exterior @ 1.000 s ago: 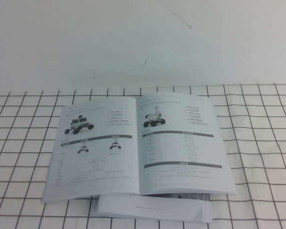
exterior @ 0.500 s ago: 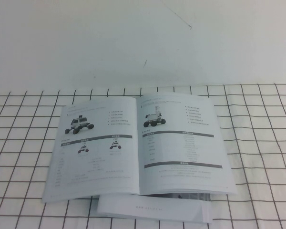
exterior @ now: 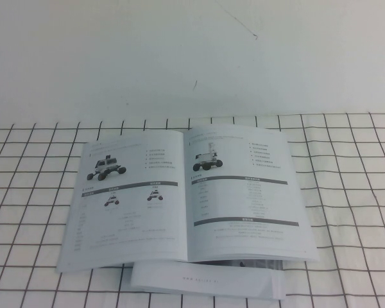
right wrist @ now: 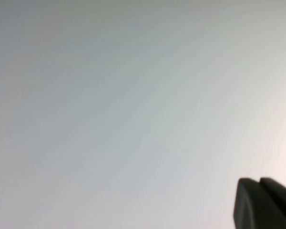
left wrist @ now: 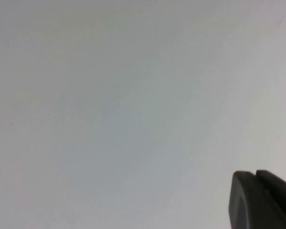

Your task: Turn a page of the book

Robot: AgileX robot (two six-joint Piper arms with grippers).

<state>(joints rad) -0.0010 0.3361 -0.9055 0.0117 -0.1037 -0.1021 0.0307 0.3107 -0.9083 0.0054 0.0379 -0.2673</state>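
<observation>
A checked cloth point(exterior: 346, 192) is covering the lower half of the high view. The book point(exterior: 186, 196) is lying open at frame centre, its print too small to read. The page point(exterior: 244, 192), on the right, is showing a rover photo and two grey bars. A plain booklet point(exterior: 205, 282) is poking out beneath. The left gripper point(left wrist: 264, 200) is facing a blank surface, closed and holding nothing. The right gripper point(right wrist: 267, 202) is sitting closed, holding nothing.

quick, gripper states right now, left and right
left gripper: closed, holding nothing, out of the high view.
right gripper: closed, holding nothing, out of the high view.
</observation>
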